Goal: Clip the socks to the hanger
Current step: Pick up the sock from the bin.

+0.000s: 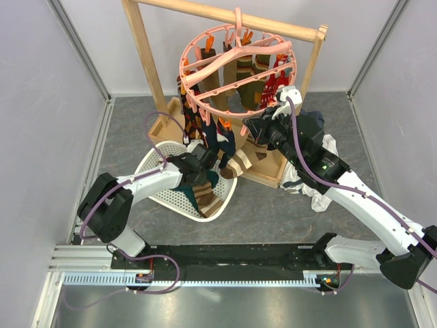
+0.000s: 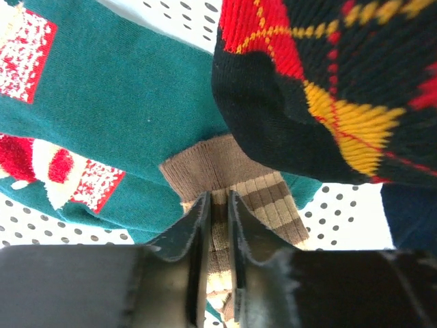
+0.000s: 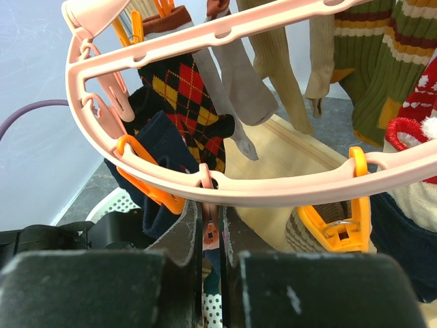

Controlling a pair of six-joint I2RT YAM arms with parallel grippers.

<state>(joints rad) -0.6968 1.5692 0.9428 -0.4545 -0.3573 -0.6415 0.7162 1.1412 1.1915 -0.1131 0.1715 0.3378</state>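
Observation:
The pink ring hanger (image 1: 235,68) hangs from the wooden rack with several socks clipped to it. My right gripper (image 1: 247,126) is at its near rim. In the right wrist view this gripper (image 3: 210,205) is shut on a pink clip (image 3: 210,225) under the ring (image 3: 273,188), beside an orange clip (image 3: 338,225). My left gripper (image 1: 198,179) is down in the white basket. Its fingers (image 2: 217,205) are shut on the cuff of a brown-striped sock (image 2: 225,171). That sock lies on a teal sock (image 2: 136,102), and a navy argyle sock (image 2: 328,82) hangs above.
The white mesh basket (image 1: 158,160) sits in front of the wooden rack's base (image 1: 270,167). A white and grey garment (image 1: 321,195) lies under the right arm. The rack's posts and top bar (image 1: 225,14) frame the hanger.

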